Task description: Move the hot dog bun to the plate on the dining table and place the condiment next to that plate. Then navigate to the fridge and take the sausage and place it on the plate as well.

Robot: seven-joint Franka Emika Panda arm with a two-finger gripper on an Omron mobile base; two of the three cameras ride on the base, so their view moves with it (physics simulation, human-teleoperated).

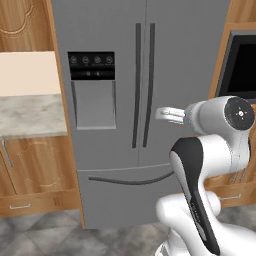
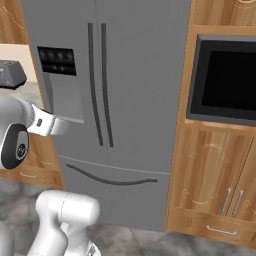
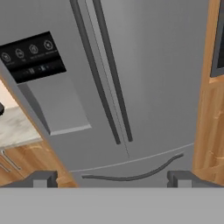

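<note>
While closed on both doors, stands upright and tall: the fridge, grey, long axis vertical, front face turned toward the base. Fills the middle of the left base view and the left half of the right base view. Carries two dark vertical door handles side by side at the centre seam, running top to bottom, and one curved dark drawer handle lying crosswise below them. Shows a black control panel above a recessed dispenser on its left door.

In the hand view, appears tilted, with the handles slanting across the frame. Down at the bottom edge, the hand with fingertips set wide apart, holding nothing, apart from the door.

Left of the fridge, a marbled tabletop over wooden cabinets, bearing a grey toaster. Right of it, a black wall oven framed in wood above more cabinet doors. Underneath, a grey stone-tiled floor.
</note>
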